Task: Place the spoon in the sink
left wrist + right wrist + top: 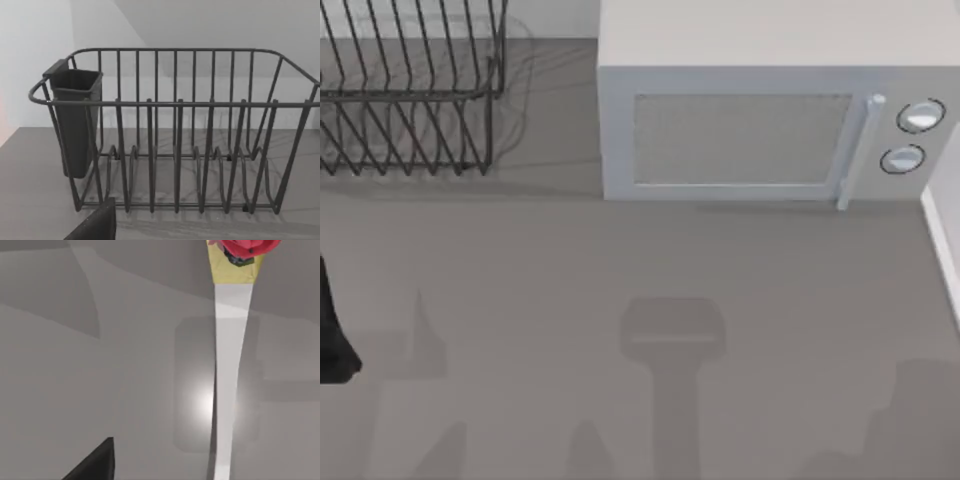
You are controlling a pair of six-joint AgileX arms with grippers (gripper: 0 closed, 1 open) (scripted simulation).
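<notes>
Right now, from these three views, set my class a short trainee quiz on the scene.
1. True or false: the microwave stands open.
2. In the top view, the dish rack stands: A) left of the microwave; B) right of it; C) on top of it.
3. Fill in: the microwave has ___ round knobs beside its handle.

Key: 1 false; 2 A; 3 two.

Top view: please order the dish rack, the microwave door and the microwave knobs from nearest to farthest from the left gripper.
1. Dish rack, back left, beyond the left gripper at the left edge.
2. Microwave door, back centre.
3. Microwave knobs, far right.
</notes>
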